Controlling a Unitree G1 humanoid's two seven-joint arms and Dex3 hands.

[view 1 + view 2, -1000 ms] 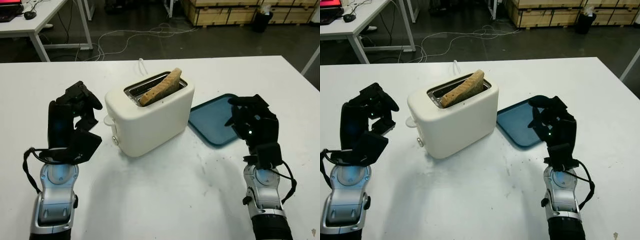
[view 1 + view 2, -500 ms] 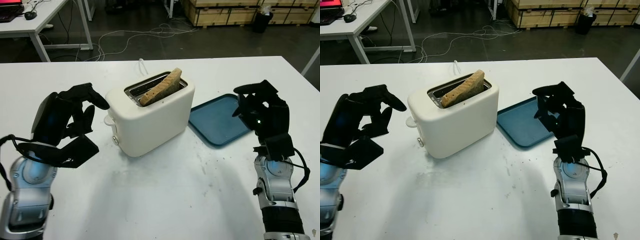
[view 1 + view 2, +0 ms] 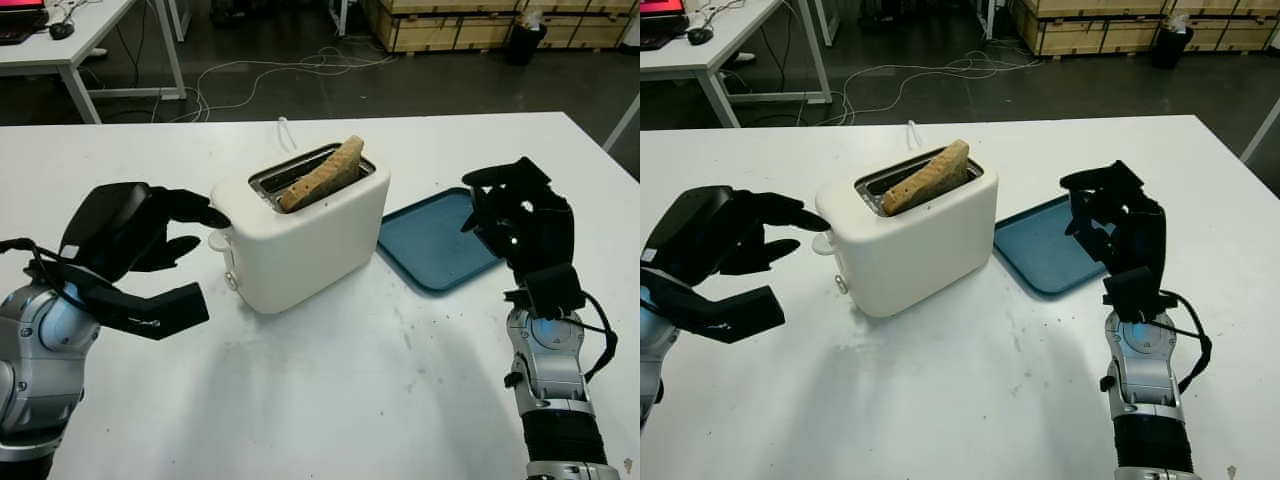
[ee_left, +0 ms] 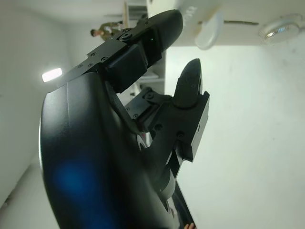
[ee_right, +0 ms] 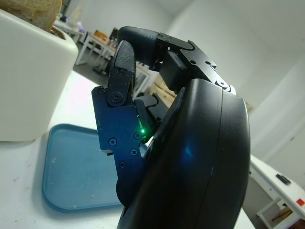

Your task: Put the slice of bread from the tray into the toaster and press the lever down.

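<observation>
Reaching farther in than half a second ago, the left hand [image 3: 150, 225] now has a fingertip [image 3: 217, 215] at the lever end of the toaster, holding nothing; whether that fingertip actually touches the lever [image 3: 219, 239] cannot be told, though the finger leaves most of it in view. One white table [image 3: 330, 400] carries everything. One white toaster [image 3: 300, 240] stands near its middle, and one slice of bread [image 3: 322, 176] sits tilted in the slot, its upper part sticking out and its lower part hidden inside the body. One blue tray [image 3: 432, 240] lies flat just beside the toaster on the right side; its near right corner is covered by the right hand [image 3: 520, 215]. That hand has shifted only slightly, sitting over the tray's edge with fingers curled and nothing between them. In the left wrist view, the lever [image 4: 209, 28] and a round knob [image 4: 281, 28] show on the toaster's end face, cut off at the picture's edge. One white cord [image 3: 285, 133] runs off behind the toaster, its far end hidden.
</observation>
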